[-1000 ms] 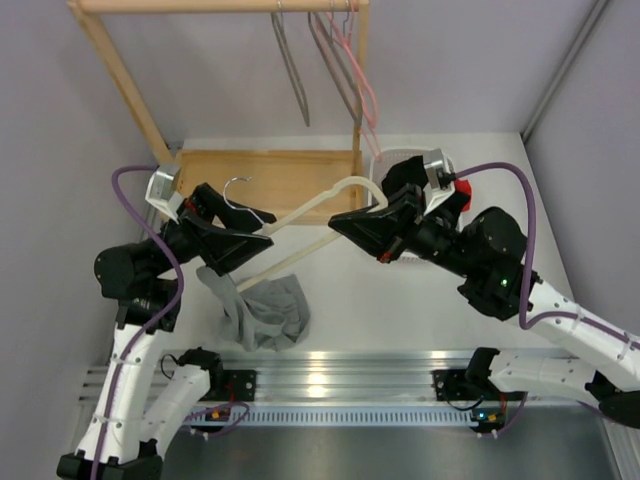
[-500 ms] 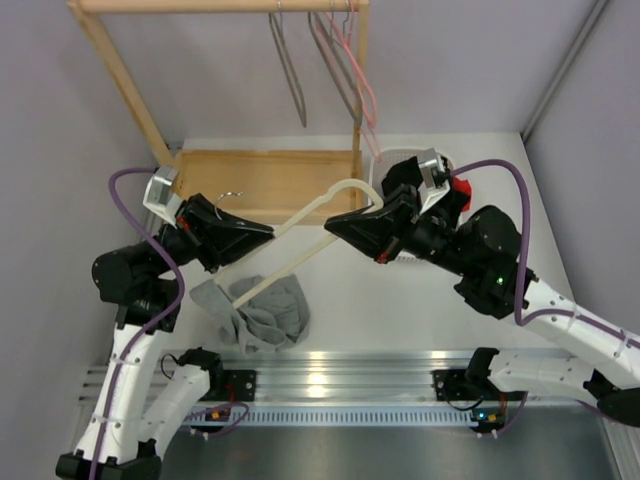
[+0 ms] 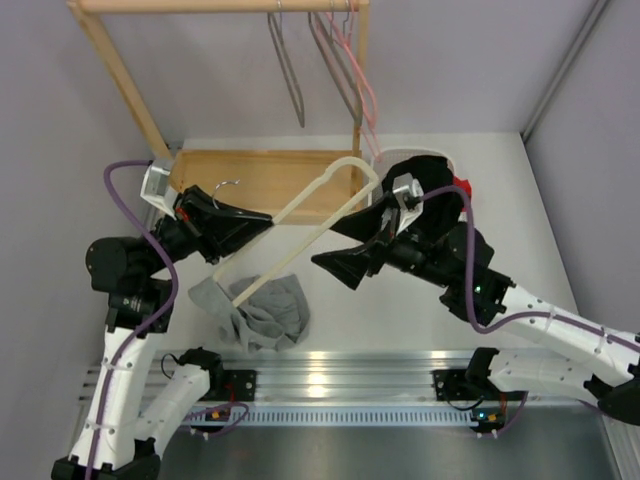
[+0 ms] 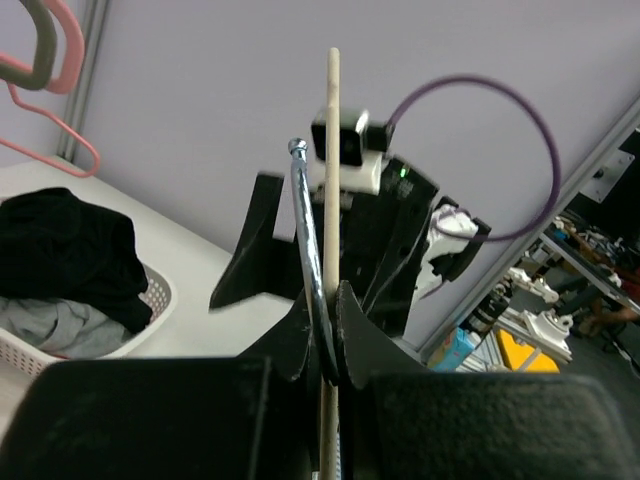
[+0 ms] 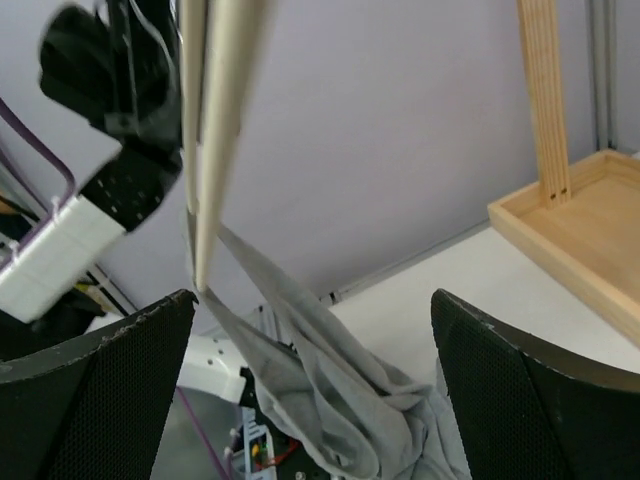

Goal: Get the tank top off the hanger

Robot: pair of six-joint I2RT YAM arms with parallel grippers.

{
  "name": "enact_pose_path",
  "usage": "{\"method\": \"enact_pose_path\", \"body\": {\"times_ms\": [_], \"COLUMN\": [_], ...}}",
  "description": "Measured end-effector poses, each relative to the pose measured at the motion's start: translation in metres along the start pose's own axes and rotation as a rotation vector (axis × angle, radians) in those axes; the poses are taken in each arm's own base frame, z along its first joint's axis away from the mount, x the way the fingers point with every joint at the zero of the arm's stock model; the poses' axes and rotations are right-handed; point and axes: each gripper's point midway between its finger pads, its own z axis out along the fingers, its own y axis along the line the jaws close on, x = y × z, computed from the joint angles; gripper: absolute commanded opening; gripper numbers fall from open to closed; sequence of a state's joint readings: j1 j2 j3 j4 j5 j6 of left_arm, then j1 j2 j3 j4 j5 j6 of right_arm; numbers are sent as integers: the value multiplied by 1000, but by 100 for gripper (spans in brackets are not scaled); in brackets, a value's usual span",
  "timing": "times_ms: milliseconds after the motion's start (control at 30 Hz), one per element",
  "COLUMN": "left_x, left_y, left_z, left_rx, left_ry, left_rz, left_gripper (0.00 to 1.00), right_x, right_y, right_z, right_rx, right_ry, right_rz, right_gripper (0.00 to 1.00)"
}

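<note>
Grey tank top [image 3: 266,316] heaped on desk [image 3: 400,312] below left fingers [image 3: 264,221], one strap caught on cream hanger [image 3: 330,190]. Left fingers clenched beside hook; right fingers [image 3: 328,266] released, nearby. Last-strap step; next, probably pinch, draw off.

The left arm is bent and points right. The left gripper [image 3: 258,222] pinches tight on the hanger [image 3: 330,190]. The right arm reaches left, and the right gripper [image 3: 333,268] has its fingers [image 5: 95,390] spread wide.
</note>
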State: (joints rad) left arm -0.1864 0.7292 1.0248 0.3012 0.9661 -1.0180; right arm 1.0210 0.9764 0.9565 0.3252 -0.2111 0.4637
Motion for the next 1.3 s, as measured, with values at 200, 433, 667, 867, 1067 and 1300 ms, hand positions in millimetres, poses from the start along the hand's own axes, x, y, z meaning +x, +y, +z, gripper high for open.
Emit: {"method": "enact_pose_path", "body": {"times_ms": [200,433,667,867,1067,1300], "left_x": [-22,-56,-72,-77,-85,-94], "left_y": [0,-16,-30,-26,-33,-37], "left_z": [4,6,-4,-5,-16,-25], "left_rx": [-33,17,145,192,198,188], "left_ry": [-98,-260,-416,-467,-562,-655], "left_rz": [-1,-19,-53,-88,2,140], "left_gripper": [0,0,0,0,0,0], "right_x": [83,120,165,188,195,269], "right_y": [-1,26,23,21,47,66], "right_z": [-5,23,64,74,76,51], "right_rx": [-53,-186,-216,-227,-335,-415], "right_ry": [108,74,89,131,183,412], "right_rz": [-27,-113,-133,-109,-98,-29], "right_gripper": [99,92,53,0,0,0]}}
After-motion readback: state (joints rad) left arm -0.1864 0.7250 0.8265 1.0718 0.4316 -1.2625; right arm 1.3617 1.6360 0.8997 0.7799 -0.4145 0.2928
